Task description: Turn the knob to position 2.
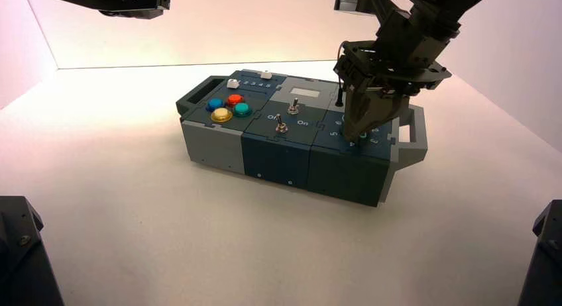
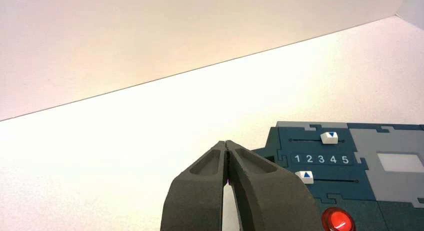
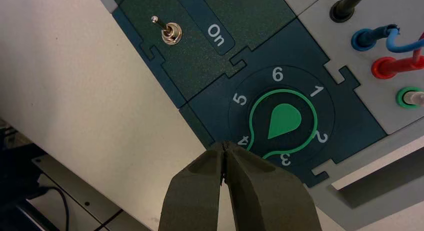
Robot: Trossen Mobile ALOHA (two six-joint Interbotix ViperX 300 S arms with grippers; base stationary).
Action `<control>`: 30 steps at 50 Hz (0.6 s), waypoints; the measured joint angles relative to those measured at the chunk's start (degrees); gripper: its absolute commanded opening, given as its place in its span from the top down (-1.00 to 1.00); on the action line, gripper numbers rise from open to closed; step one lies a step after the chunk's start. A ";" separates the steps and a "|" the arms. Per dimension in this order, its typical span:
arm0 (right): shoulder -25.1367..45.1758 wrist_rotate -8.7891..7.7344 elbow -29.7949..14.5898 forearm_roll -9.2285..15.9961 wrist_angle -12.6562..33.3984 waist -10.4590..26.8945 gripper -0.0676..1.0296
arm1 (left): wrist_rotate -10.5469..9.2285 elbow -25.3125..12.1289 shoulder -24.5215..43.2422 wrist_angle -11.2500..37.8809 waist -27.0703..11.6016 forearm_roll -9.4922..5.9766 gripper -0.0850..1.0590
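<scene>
Jaws pressed together on right gripper [image 3: 226,147], tips by knob [image 3: 283,122] near numeral 4; left gripper [image 2: 227,146] jaws also together, parked far left.

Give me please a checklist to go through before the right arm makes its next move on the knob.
1. Right end effector at the knob: ok, its tips are at the dial's edge, by the numeral 4.
2. Fingers open to take the knob: not ok, they are shut.
3. Tips touching the dial: cannot tell.
4. Pointer at position 2: not ok, its narrow end aims between 3 and 4.
5. Wires apart from the knob: ok, they are plugged into the grey panel beside it.
6. Left end effector out of the way: ok, shut, near the sliders' end of the box.
</scene>
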 measured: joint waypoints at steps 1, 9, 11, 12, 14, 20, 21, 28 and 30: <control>0.00 0.09 0.00 0.00 -0.09 0.00 0.92 | 0.00 0.00 0.00 0.00 0.00 0.00 0.91; 0.00 0.09 0.35 0.00 0.09 0.00 0.92 | 0.00 0.00 -0.09 0.00 0.00 0.00 0.91; 0.00 0.09 0.44 0.00 0.09 -0.09 0.92 | 0.00 -0.09 0.00 0.00 0.00 -0.09 0.91; 0.00 0.09 0.44 0.00 0.09 -0.09 0.92 | 0.00 -0.09 0.00 0.00 0.00 -0.09 0.91; 0.00 0.09 0.62 0.00 0.09 -0.09 0.92 | 0.00 0.00 0.00 0.00 0.00 -0.09 0.90; 0.00 0.09 0.62 0.00 0.09 -0.18 0.92 | 0.00 -0.09 -0.09 0.00 0.00 -0.09 0.91; 0.00 0.09 0.62 0.00 0.09 -0.18 0.92 | 0.00 0.00 0.00 0.00 0.00 -0.09 0.91; 0.00 0.09 0.62 -0.09 0.09 -0.35 0.92 | 0.00 0.00 0.00 0.00 0.00 0.00 0.91; 0.00 0.18 0.62 -0.18 0.09 -0.35 0.92 | 0.00 0.00 -0.09 0.00 0.00 -0.09 0.91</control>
